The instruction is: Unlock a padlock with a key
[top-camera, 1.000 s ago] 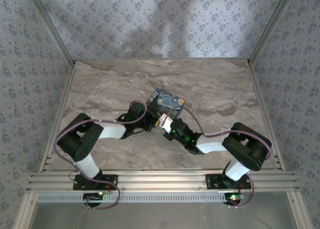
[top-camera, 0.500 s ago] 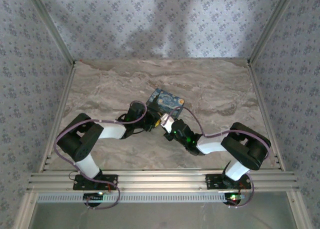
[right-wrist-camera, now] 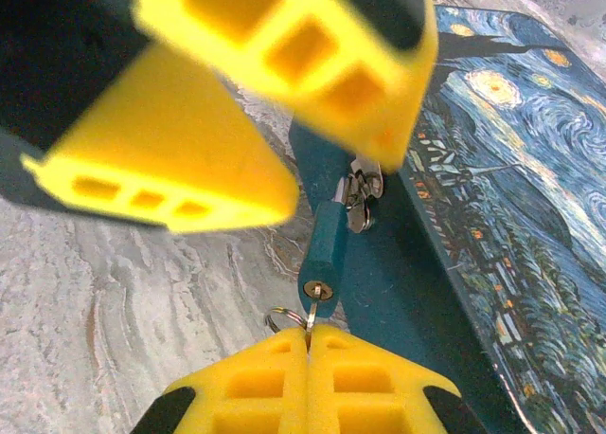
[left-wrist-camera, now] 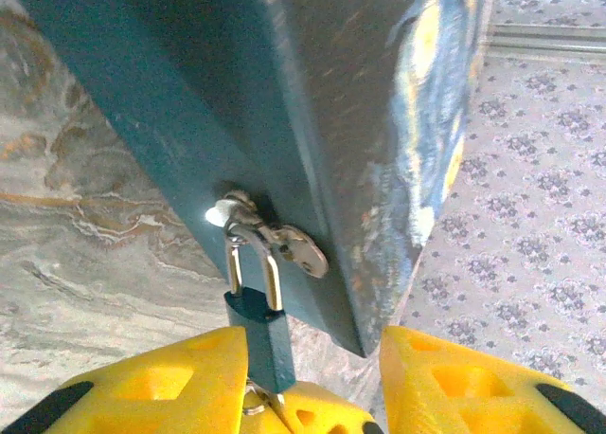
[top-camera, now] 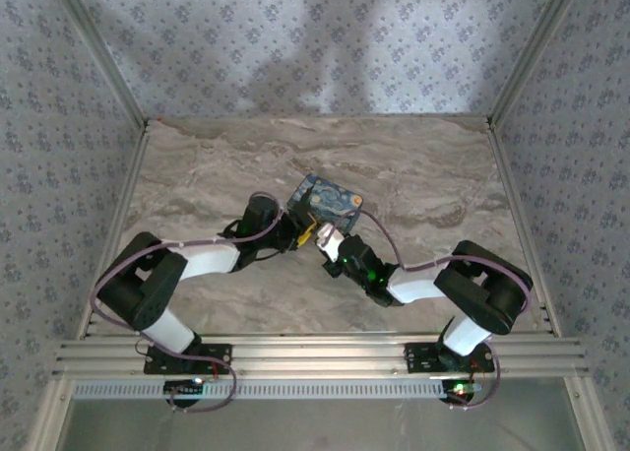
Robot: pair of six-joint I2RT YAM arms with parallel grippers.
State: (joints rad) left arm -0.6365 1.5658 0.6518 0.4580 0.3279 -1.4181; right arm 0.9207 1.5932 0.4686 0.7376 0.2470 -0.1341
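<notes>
Spread on the left, pressed together on the right: that is how my jaws stand. From the top camera, my two arms meet at the near corner of the blue starry box (top-camera: 330, 200) on the marbled bench (top-camera: 197, 175). The left arm comes in from the box's left and the right arm from its near right. The padlock is too small to make out between them.

Through my left wrist camera, the padlock (left-wrist-camera: 260, 325) hangs from the hasp (left-wrist-camera: 289, 246) on the box's plain blue side wall. Its silvery shackle (left-wrist-camera: 248, 259) is up at the hasp and its dark body points back at me. My left fingers (left-wrist-camera: 161, 387) straddle that body: one lies just beside it, perhaps touching, and the other stands well apart toward the box's corner. The left jaws pinch nothing.

Through my right wrist camera, my right fingers (right-wrist-camera: 256, 396) are clamped on the key (right-wrist-camera: 311, 320), with its key ring (right-wrist-camera: 282, 316) loose beside them. The keyhole (right-wrist-camera: 317, 290) in the padlock's free end faces the right jaws, directly ahead. The key's tip is at it, though I cannot tell how deep. The lock's long axis runs from the hasp on the box straight toward the right jaws, in line with the key. I judge the right arm must push along that line and twist, while the left jaws close on the body to brace it.
</notes>
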